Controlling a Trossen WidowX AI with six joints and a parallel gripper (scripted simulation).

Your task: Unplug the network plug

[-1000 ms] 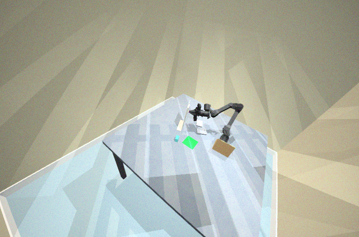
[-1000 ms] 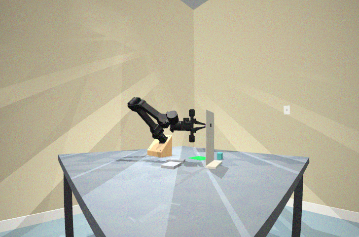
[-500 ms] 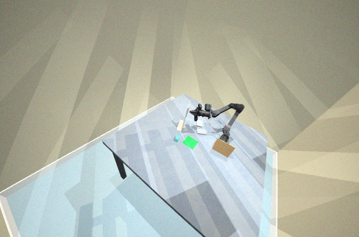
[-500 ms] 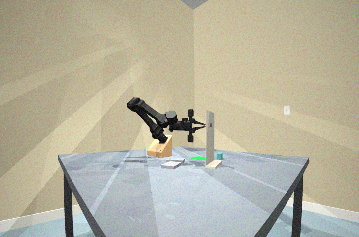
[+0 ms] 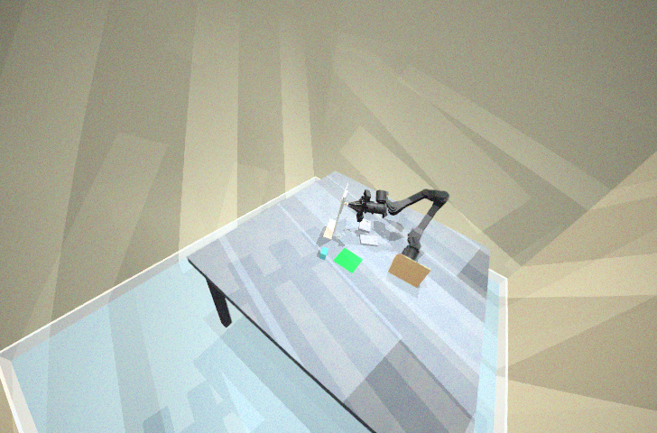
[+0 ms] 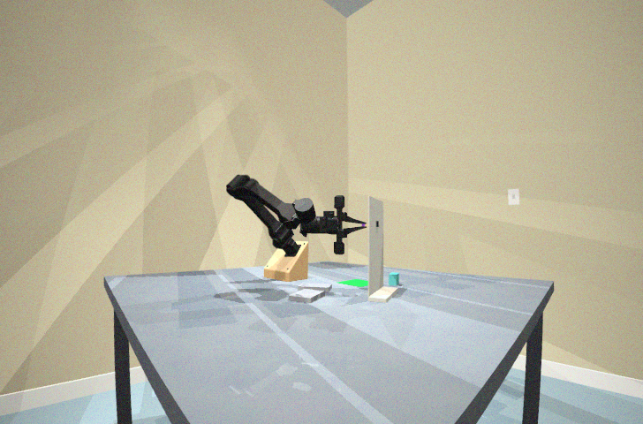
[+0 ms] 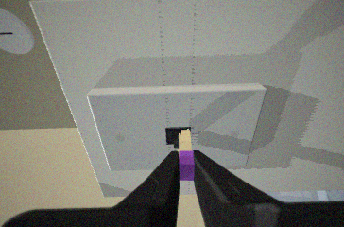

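Observation:
My gripper (image 5: 349, 204) (image 6: 365, 225) (image 7: 184, 157) is shut on the plug, level, just in front of the upright panel (image 6: 375, 254) (image 7: 132, 28). The plug (image 7: 186, 166) has a purple rear part between the fingertips and a longer tan front part pointing at the panel. The dark socket opening (image 7: 171, 136) shows beside and behind the tan end in the wrist view. Whether the plug's very tip is inside the opening is hard to tell. The thin tab cannot be made out. The marked green square (image 5: 347, 260) (image 6: 353, 283) lies on the table.
A cyan block (image 5: 323, 252) (image 6: 394, 278) stands near the panel's light foot (image 5: 328, 229) (image 6: 382, 294). Two flat grey-white blocks (image 5: 368, 240) (image 6: 306, 296) lie on the table below the forearm. The arm's wooden base (image 5: 409, 271) (image 6: 287, 269) stands beyond the green square.

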